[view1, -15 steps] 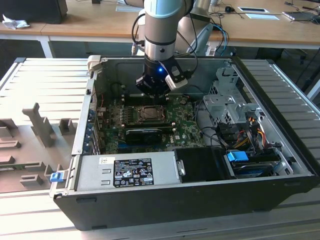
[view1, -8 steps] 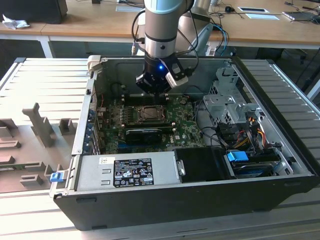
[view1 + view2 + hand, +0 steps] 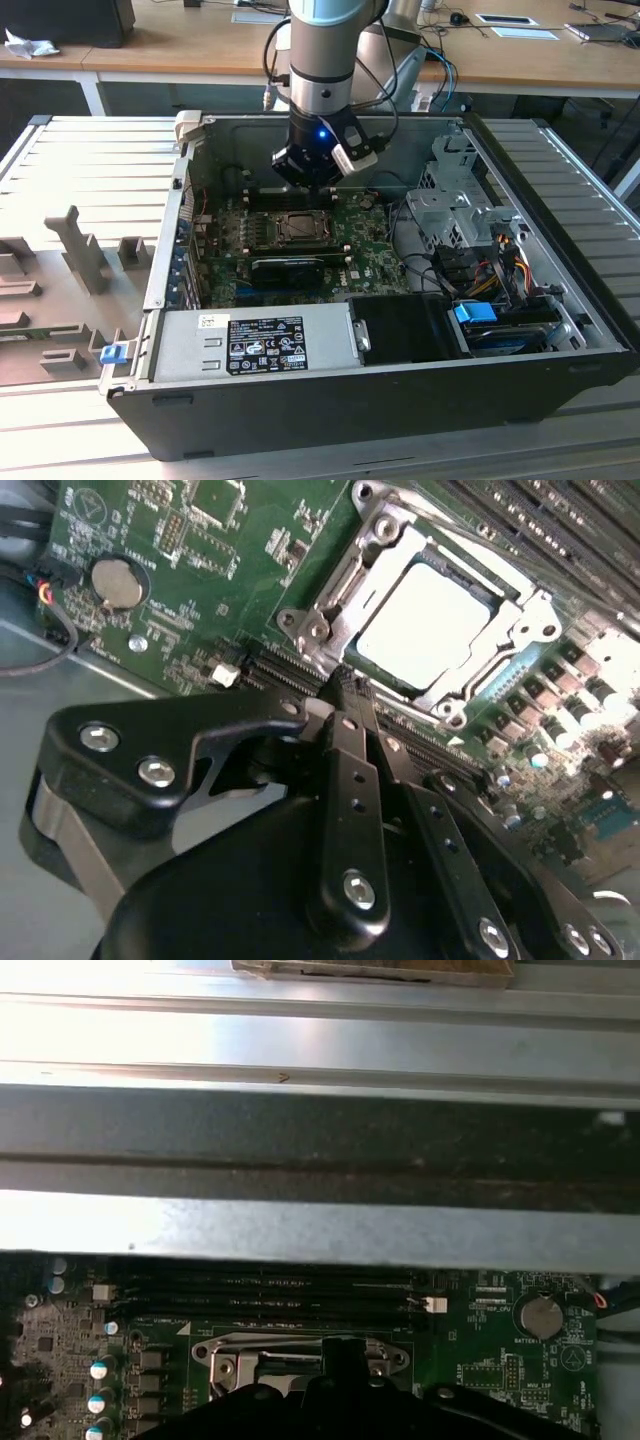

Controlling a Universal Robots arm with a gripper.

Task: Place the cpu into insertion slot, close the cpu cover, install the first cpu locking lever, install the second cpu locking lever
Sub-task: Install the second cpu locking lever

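Cover down: in the second wrist view the cpu [image 3: 425, 620] is lying flat in the insertion slot [image 3: 505, 675], its pale metal top showing through the window of the cpu cover [image 3: 340, 575], which is resting over it. We are judging the first two steps done and the work now standing at a locking lever.

We are hovering the jaws [image 3: 345, 695] just beside the near edge of the socket frame; in that view the two black fingers [image 3: 350, 770] are lying tight together with no gap and nothing visibly pinched between them. In the exterior view the jaws [image 3: 312, 180] are hanging just above the motherboard [image 3: 370, 240], at the far side of the socket inside the open computer case [image 3: 560, 330].

We cannot make out the levers themselves with any certainty, nor whether the tip is touching metal.

Notes for doing this step well, as judgement only:
- keeping the closed tip on the lever wire, not on the cover plate or chip;
- pressing down and sideways under the retaining hook;
- staying clear of the memory slots [image 3: 260, 1295] beyond the jaws and the coin battery [image 3: 118, 582] off to one side.
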